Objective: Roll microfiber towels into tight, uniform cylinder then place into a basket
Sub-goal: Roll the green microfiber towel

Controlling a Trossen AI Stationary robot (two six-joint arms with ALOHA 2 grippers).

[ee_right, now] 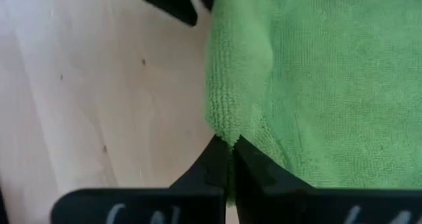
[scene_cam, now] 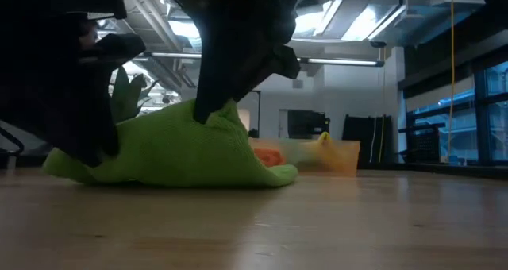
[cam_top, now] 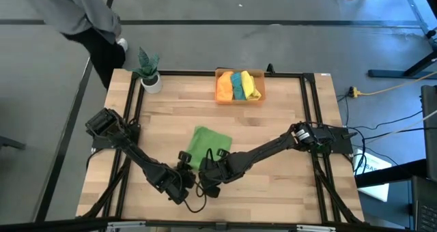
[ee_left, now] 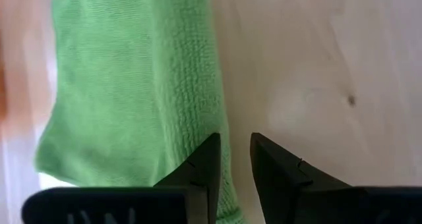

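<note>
We are working the light green towel [cam_top: 208, 145], which is lying part-folded on the surface [cam_top: 273, 198] near its front-middle, well apart from the basket [cam_top: 240, 99] at the far edge, where orange, teal and yellow rolls are already sitting. Our right tool [ee_right: 229, 159] is pinching the towel's near edge, fingers clenched on the cloth, probably to begin the roll. Our left tool [ee_left: 234, 163] is hovering just beside the same edge, slightly parted, gripping nothing.

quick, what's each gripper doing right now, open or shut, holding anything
Left gripper: jaws slightly open, holding nothing, at the edge of the light green towel.
Right gripper: jaws shut, pinching an edge of that towel.
</note>
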